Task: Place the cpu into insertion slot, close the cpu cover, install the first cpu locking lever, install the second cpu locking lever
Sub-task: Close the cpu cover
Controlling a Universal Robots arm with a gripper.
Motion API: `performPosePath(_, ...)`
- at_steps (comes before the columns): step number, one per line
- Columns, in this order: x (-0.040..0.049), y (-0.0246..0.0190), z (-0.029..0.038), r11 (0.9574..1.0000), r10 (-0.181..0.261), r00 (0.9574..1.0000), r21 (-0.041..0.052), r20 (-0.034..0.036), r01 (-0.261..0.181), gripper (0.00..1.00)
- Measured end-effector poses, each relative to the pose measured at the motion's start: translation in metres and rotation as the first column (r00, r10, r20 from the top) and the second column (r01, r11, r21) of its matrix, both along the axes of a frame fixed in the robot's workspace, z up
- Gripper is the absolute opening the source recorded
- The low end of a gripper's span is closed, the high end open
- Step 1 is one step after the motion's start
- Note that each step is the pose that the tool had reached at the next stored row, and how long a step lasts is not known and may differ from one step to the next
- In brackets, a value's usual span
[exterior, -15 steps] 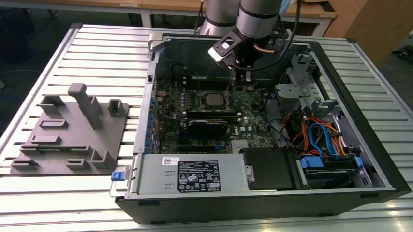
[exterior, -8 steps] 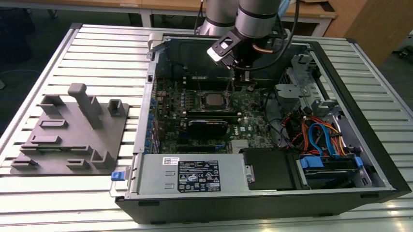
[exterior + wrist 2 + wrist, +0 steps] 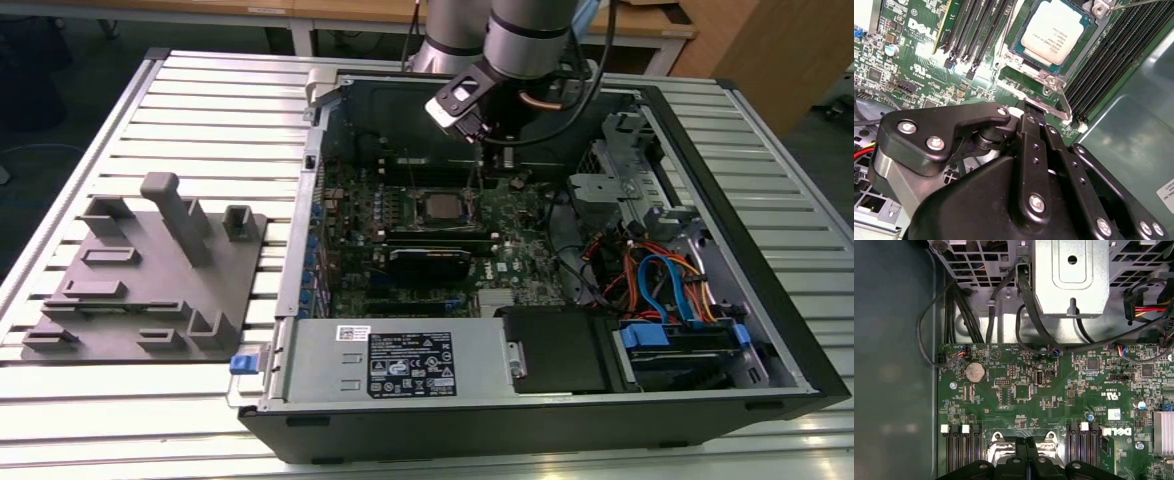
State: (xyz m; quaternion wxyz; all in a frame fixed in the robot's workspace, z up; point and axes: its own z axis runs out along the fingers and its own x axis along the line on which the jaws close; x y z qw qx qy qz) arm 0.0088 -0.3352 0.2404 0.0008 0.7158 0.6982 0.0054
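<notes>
Black gripper (image 3: pixel 1030 107) links sit closest in both wrist views, and the two fingers look pressed together with only a thin seam between them. I can see nothing pinched in that seam. Their tips rest at the small tongue on the near edge of the cpu cover (image 3: pixel 1024 72), touching it or just short of it. A thin silver lever (image 3: pixel 1063 100) runs slantwise just beside the tips. Whether it is hooked down I cannot tell.

Just past the tips, the cpu (image 3: pixel 1051 30) sits in the insertion slot (image 3: pixel 1030 56), and the cover appears to stand raised on the near side, leaving the grey top uncovered. A second thin lever (image 3: pixel 1134 4) crosses the far corner. Long black memory slots (image 3: pixel 1114 55) flank the socket on the green board (image 3: pixel 914 65).

In the exterior view the arm reaches down into the open computer case (image 3: pixel 747 300), with a grey parts stand (image 3: pixel 147 280) close beside it on the slatted table (image 3: pixel 200 100).

The main risk, as I judge it, is slip. The tongue and lever are narrow, smooth metal, so a push slightly off centre could skid the tips onto the board or the slot clips. An uneven press on the cover could also load the chip crookedly.
</notes>
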Motion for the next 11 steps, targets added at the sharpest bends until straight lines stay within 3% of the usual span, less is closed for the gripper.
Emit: performPosePath(11,-0.0040,0.0000,-0.0001,1.0000,0.000,1.0000,0.0000,0.0000,0.000,0.10)
